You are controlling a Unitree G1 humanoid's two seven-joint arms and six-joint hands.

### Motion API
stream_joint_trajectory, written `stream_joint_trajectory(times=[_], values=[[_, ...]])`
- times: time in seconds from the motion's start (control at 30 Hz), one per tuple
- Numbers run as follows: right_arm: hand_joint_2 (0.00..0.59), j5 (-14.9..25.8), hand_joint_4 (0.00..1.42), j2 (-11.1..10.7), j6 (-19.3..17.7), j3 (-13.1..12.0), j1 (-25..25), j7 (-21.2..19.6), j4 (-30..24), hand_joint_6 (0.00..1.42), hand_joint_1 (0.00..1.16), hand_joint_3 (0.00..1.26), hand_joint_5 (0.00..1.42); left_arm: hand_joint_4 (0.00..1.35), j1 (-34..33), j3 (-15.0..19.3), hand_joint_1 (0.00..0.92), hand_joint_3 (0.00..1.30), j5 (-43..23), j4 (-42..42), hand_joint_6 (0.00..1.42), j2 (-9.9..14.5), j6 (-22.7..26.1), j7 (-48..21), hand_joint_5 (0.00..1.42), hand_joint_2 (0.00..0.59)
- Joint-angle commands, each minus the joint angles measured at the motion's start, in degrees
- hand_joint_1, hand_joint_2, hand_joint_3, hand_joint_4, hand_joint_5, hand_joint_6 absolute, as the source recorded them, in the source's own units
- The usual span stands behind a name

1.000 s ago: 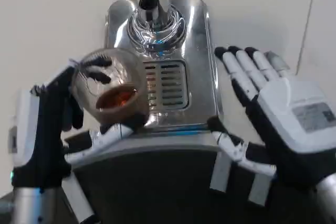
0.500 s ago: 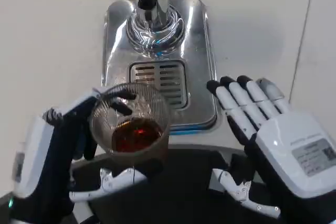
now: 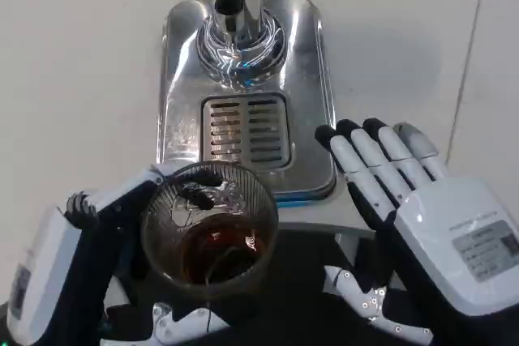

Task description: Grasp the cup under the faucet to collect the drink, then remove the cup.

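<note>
L robot hand point(image 3: 89, 257) round cup point(image 3: 209, 228)

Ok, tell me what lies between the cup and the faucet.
In the head view, the slotted drain grille of the steel drip tray lies between the cup, held by the left hand, and the faucet.

Bright, even light falls on my white counter point(image 3: 73, 54), with soft, faint shadows. The polished steel drip tray point(image 3: 312, 79) throws hard glare and mirror reflections near its chrome faucet base point(image 3: 242, 38). My clear ribbed glass cup point(image 3: 209, 228) glints at the rim. Focus is slightly soft throughout.
</note>
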Motion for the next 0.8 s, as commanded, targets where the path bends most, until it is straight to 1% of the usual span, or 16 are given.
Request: stream_joint_trajectory(times=[0.03,0.1,0.37,0.5,0.67,0.8], values=[[0.538,0.02,0.0,0.82,-0.36,0.07,1.0,0.6,-0.66,0.0,0.22,0.0,0.0,1.18,0.76,0.93,0.761,1.06,-1.82,-1.27,1.42,-0.75,-2.72,-0.49,1.33,0.057],[0.543,-0.06,0.0,0.82,-0.59,-0.04,1.43,0.37,-0.63,0.0,0.22,0.0,0.0,1.18,0.84,1.11,0.76,1.06,-1.78,-1.13,1.42,-0.92,-2.93,-0.72,1.31,0.058],[0.55,-0.24,0.0,0.68,-3.14,-0.23,7.35,-1.91,-2.0,0.0,0.22,0.0,0.0,1.18,0.79,2.2,0.761,1.07,-2.16,-0.58,1.42,-1.49,-3.54,-1.52,1.33,0.059],[0.551,-0.33,0.0,0.73,-4.05,-0.47,9.23,-2.57,-2.13,0.0,0.22,0.0,0.0,1.18,0.72,2.41,0.765,1.07,-2.15,-0.51,1.42,-1.97,-3.45,-1.66,1.33,0.06],[0.549,-0.51,0.0,1.11,-4.31,-0.42,9.98,-3.2,-1.48,0.0,0.22,0.0,0.0,1.18,0.72,2.48,0.767,1.07,-2.05,-0.38,1.42,-2.41,-3.53,-1.81,1.33,0.06],[0.551,-0.12,0.0,1.39,-4.13,-0.6,9.03,-3.36,-0.48,0.0,0.23,0.0,0.0,1.18,0.51,2.72,0.768,1.07,-2.15,-0.38,1.42,-2.41,-3.44,-1.96,1.33,0.061]])
